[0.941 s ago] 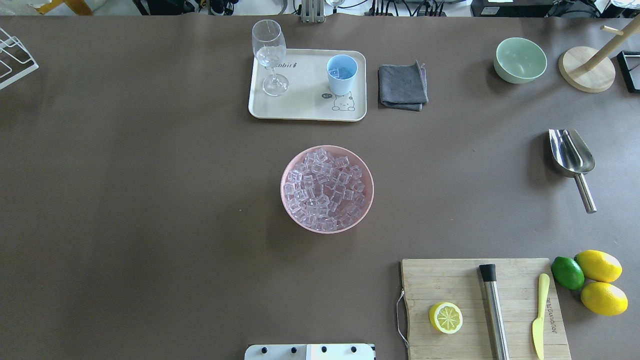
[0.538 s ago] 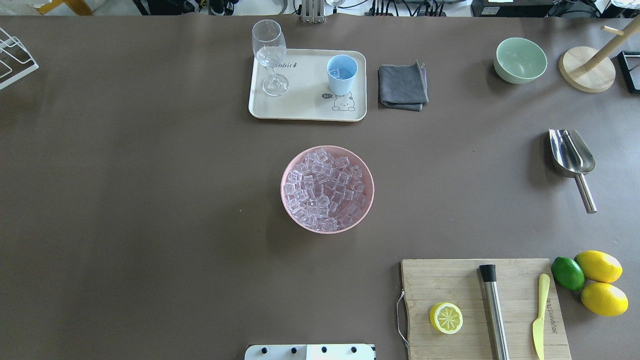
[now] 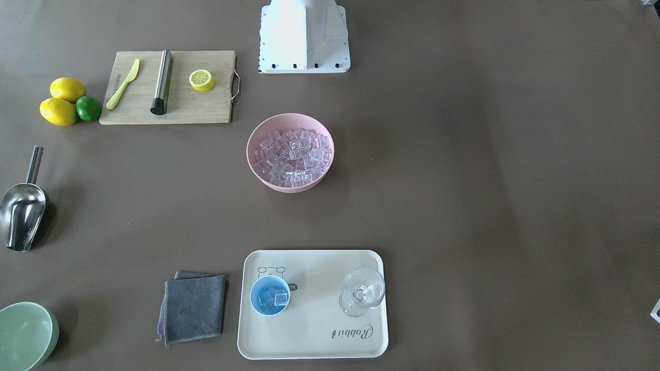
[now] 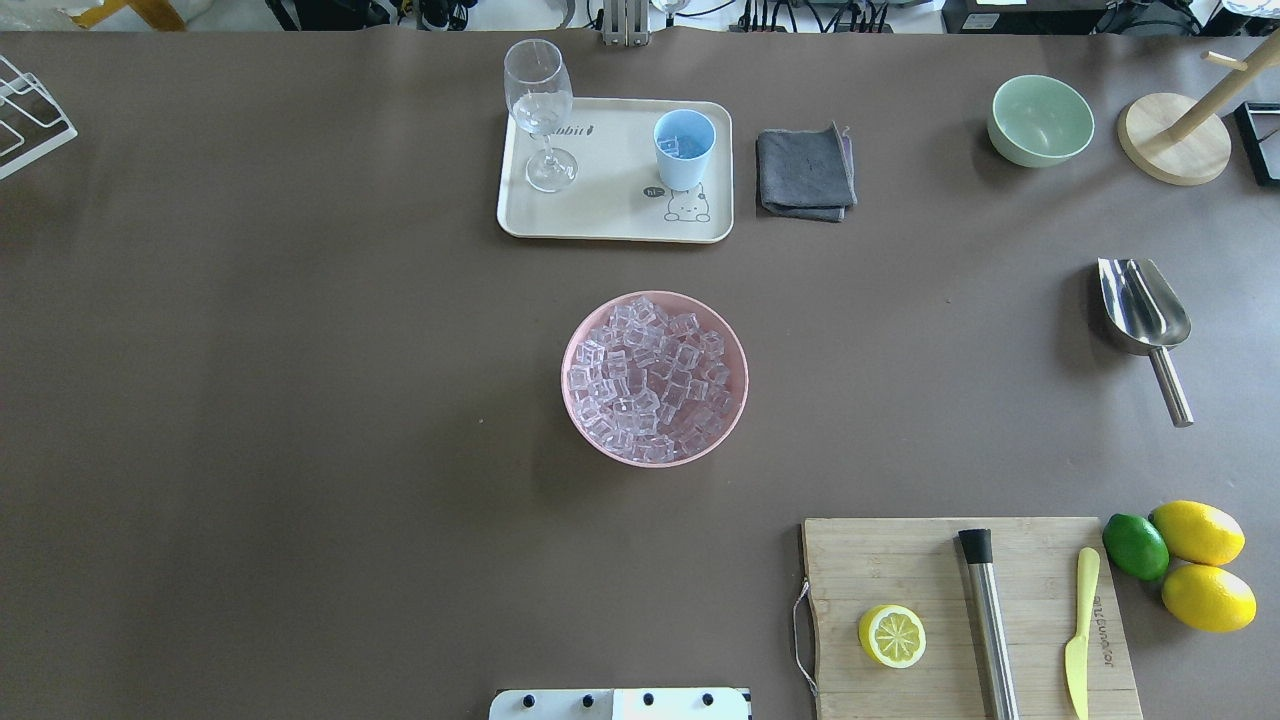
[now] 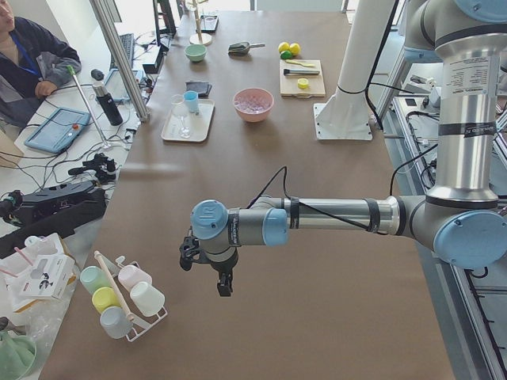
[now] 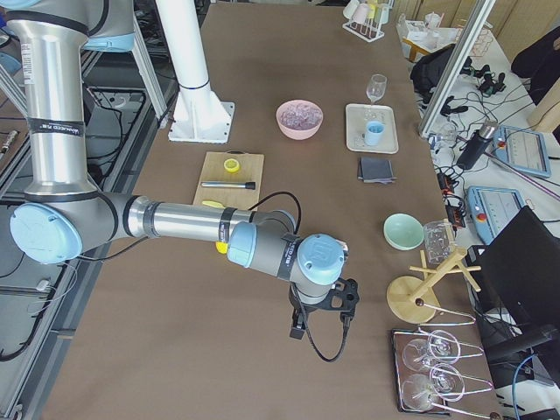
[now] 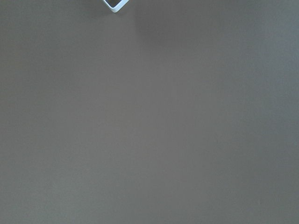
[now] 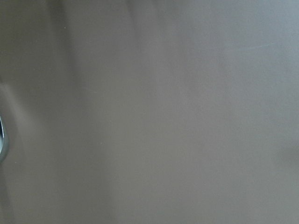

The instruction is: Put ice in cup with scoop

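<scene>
The ice (image 4: 655, 378) fills a pink bowl (image 4: 575, 340) at the table's middle; it also shows in the front-facing view (image 3: 290, 153). The light-blue cup (image 4: 684, 148) stands upright on a cream tray (image 4: 610, 215) and holds a few cubes (image 3: 273, 298). The steel scoop (image 4: 1143, 306) lies alone at the right, handle toward the robot, and shows in the front-facing view (image 3: 20, 211). My left gripper (image 5: 224, 283) and right gripper (image 6: 302, 328) hang over bare table far from these, seen only in the side views. I cannot tell whether they are open or shut.
A wine glass (image 4: 540, 110) shares the tray. A grey cloth (image 4: 806, 172), pale green bowl (image 4: 1040, 120) and wooden stand (image 4: 1173, 138) sit at the back right. A cutting board (image 4: 900, 560) holds a lemon half, steel cylinder (image 4: 988, 625) and yellow knife; lemons and a lime lie beside it.
</scene>
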`<state>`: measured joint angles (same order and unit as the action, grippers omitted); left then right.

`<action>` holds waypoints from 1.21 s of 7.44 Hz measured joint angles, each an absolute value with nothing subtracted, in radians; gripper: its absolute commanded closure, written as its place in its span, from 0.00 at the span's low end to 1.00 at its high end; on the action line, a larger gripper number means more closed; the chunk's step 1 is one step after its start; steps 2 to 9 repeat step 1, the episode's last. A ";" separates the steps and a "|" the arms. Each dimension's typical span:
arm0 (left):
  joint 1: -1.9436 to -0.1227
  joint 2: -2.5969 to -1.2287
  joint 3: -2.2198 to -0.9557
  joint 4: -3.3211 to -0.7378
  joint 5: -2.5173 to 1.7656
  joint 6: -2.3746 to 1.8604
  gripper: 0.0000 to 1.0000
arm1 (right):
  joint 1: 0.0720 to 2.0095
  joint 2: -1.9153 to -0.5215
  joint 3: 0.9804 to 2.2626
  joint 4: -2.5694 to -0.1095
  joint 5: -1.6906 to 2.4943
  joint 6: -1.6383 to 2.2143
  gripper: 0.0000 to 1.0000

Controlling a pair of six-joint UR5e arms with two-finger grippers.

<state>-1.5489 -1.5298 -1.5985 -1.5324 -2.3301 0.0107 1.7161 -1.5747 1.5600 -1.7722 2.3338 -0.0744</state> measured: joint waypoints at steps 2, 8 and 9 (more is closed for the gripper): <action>-1.550 -1.530 -1.599 -1.532 -2.330 0.011 0.02 | 1.716 -1.575 1.560 -1.772 2.334 -0.074 0.00; -1.550 -1.530 -1.599 -1.532 -2.330 0.011 0.02 | 1.716 -1.575 1.560 -1.772 2.334 -0.074 0.00; -1.550 -1.530 -1.599 -1.532 -2.330 0.011 0.02 | 1.716 -1.575 1.560 -1.772 2.334 -0.074 0.00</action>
